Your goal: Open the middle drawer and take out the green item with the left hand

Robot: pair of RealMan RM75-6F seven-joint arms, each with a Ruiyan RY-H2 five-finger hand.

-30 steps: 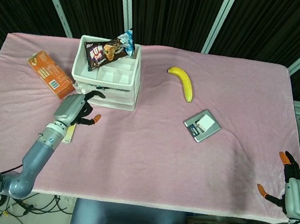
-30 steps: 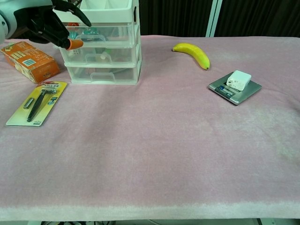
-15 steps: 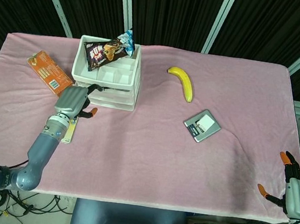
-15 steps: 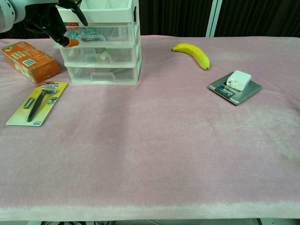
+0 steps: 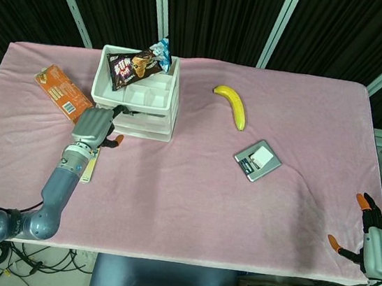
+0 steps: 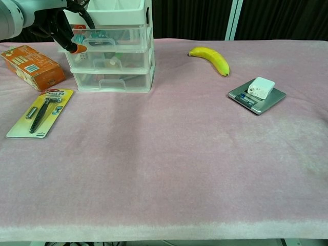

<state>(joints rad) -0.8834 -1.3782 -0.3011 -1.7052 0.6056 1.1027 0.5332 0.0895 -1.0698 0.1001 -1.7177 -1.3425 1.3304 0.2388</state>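
- The left robot hand [image 5: 95, 125] is moving closer to the drawer unit [image 6: 114, 46] than one second ago; it was in the air by the top drawer's front, and now it is up against the left front corner.
- Its fingers [image 6: 77, 47] are curling toward the drawer fronts and are holding nothing; I cannot tell if they are touching a handle.
- The middle drawer [image 6: 113, 59] is looking closed, so the green item [image 6: 118, 55] is staying inside, seen only faintly through the clear front.
- I judge the opening step is only beginning.
- The right robot hand [image 5: 370, 237] is resting at the desk edge, fingers apart, empty.
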